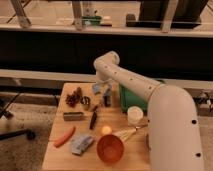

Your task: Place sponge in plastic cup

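The plastic cup (134, 115) is short and off-white and stands upright on the right part of the wooden table (60, 157). A blue-grey soft block, seemingly the sponge (81, 143), lies at the front left. My gripper (104, 94) hangs from the white arm (130, 82) over the back middle of the table, left of the cup and far behind the block. A small bluish thing (96, 88) sits right beside the gripper; I cannot tell whether it is held.
An orange bowl (110, 148) stands at the front. A yellow ball (106, 130), a black tool (93, 118), a dark bar (73, 116), a red-orange stick (65, 136), a brown cluster (74, 97) and a small dark cup (86, 101) lie around. A green box (129, 99) stands behind the cup.
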Robot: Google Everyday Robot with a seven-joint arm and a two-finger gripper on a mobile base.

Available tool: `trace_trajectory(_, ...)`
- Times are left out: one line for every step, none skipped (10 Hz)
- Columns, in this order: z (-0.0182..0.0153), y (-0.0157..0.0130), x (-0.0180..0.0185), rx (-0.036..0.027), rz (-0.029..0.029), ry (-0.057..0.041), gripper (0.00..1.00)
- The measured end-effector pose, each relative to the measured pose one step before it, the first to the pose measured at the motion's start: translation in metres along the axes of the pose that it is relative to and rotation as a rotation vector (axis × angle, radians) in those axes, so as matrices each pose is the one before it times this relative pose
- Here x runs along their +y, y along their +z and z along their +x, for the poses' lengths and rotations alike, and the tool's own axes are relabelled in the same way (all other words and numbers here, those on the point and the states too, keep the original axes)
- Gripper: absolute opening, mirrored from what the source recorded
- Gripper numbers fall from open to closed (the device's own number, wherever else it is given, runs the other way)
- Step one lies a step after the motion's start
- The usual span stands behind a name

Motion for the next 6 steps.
trace_trajectory(0.00336, 0.00062, -0.00163, 0.00245, 0.0014, 0.00522, 0.06)
trace_trajectory(0.00304, 0.00038, -0.00096, 0.00291, 0.00005, 0.00428, 0.06)
trace_trajectory(0.00222, 0.00033, -0.00107, 0.00197, 0.0004, 0.00374, 0.06)
trace_trajectory(0.00256, 0.0004, -0.00149, 0.00224, 0.0008, 0.00449, 0.06)
trace_trajectory(0.00427, 0.00096, -0.00228, 0.00258, 0.00116, 0.00911, 0.06)
trace_trajectory(0.00228, 0.00071, -0.00134, 0.00117, 0.00073, 0.00537, 0.06)
